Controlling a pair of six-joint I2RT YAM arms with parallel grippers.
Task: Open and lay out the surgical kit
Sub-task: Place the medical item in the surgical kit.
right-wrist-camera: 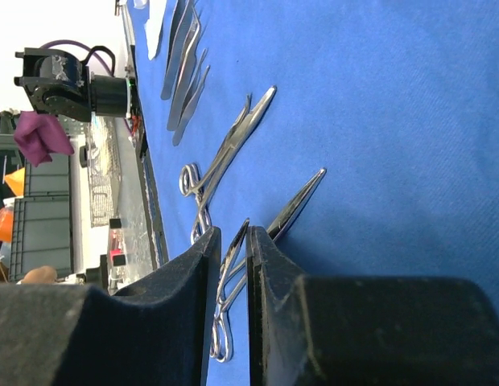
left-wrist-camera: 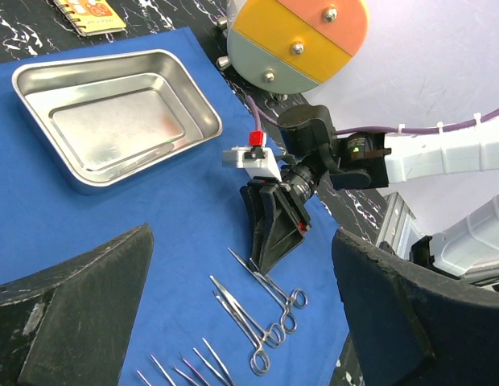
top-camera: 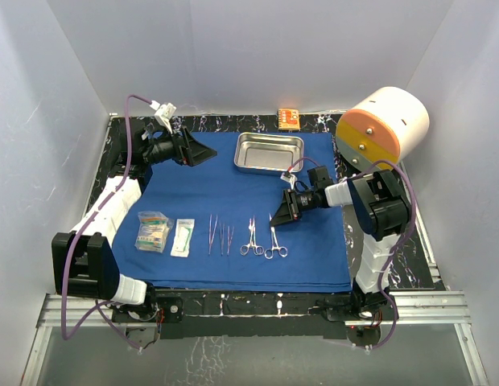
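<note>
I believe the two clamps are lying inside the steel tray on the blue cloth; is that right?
Not quite: the two clamps lie directly on the blue cloth, close to the right tool, not inside the steel tray, which is empty. The tray does sit on the cloth. The top view shows this.

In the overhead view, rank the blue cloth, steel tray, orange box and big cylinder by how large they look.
1. blue cloth
2. big cylinder (stands taller, so nearer the camera and possibly flattered)
3. steel tray
4. orange box
</note>
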